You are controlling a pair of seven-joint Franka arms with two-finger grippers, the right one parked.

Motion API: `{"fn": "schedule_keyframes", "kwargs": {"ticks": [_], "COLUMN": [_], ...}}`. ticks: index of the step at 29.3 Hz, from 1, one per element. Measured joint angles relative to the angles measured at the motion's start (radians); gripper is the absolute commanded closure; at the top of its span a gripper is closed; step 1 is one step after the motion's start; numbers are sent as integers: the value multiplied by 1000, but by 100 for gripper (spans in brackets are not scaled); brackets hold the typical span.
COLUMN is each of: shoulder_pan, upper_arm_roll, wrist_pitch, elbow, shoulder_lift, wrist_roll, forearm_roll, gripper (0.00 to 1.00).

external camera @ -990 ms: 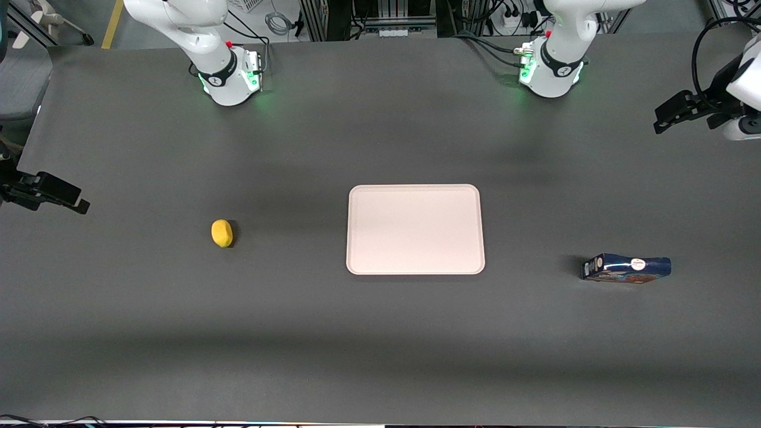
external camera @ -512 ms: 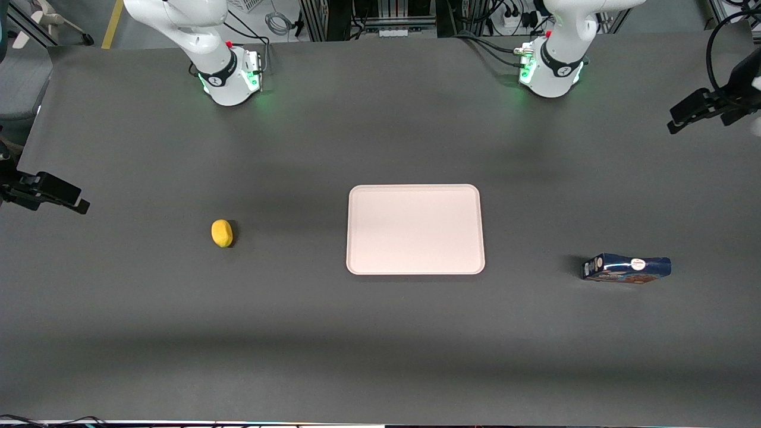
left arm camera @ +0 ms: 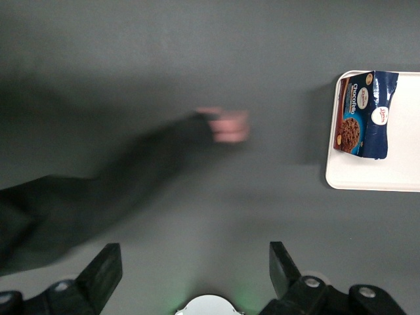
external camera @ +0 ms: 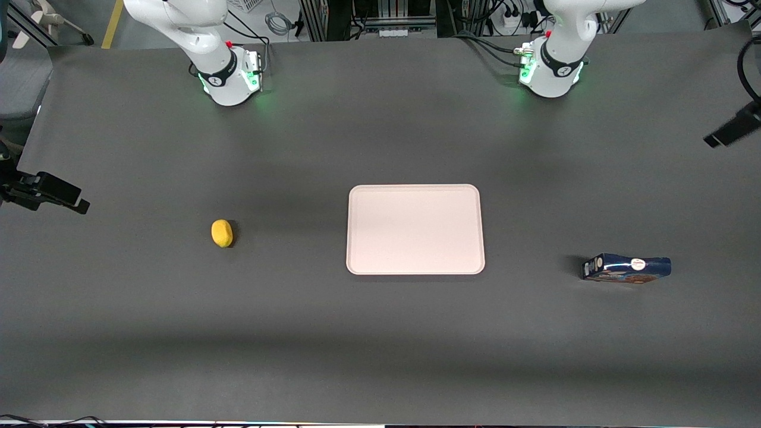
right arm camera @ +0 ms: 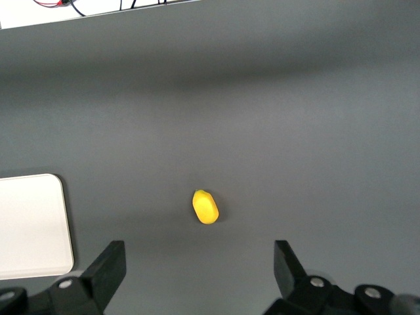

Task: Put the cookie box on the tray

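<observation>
1. The cookie box lies on its side on the dark table, toward the working arm's end. In the front view it is well apart from the tray and a little nearer the front camera than the tray's middle.
2. The pale pink tray sits mid-table with nothing on it in that view. A small yellow lemon-like object lies toward the parked arm's end, clear of everything.
3. The left arm's gripper hangs at the very edge of the working arm's end, farther from the front camera than the box and nowhere near it. The wrist camera shows its two fingers spread wide apart with nothing between them.
4. Oddly, that wrist camera shows a similar navy carton resting on the corner of a pale tray, with a blurred sleeved arm reaching across the table. That does not agree with the front view, and I cannot reconcile the two.
5. Going by the front view, I judge the task not started: reaching, grasping, carrying and setting down are all left.
</observation>
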Motion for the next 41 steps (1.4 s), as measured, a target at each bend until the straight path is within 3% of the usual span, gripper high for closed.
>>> {"fn": "schedule_keyframes", "kwargs": {"ticks": [9, 16, 26, 41], "shoulder_pan": [2, 12, 20, 30], "upper_arm_roll": [11, 11, 11, 13], "wrist_pitch": [96, 349, 650, 1009], "elbow": [14, -41, -145, -392], "shoulder_lift": [119, 278, 428, 446], "wrist_roll": [-326, -495, -529, -535], "forearm_roll": [-6, -65, -77, -77], "gripper": [0, 0, 0, 0]}}
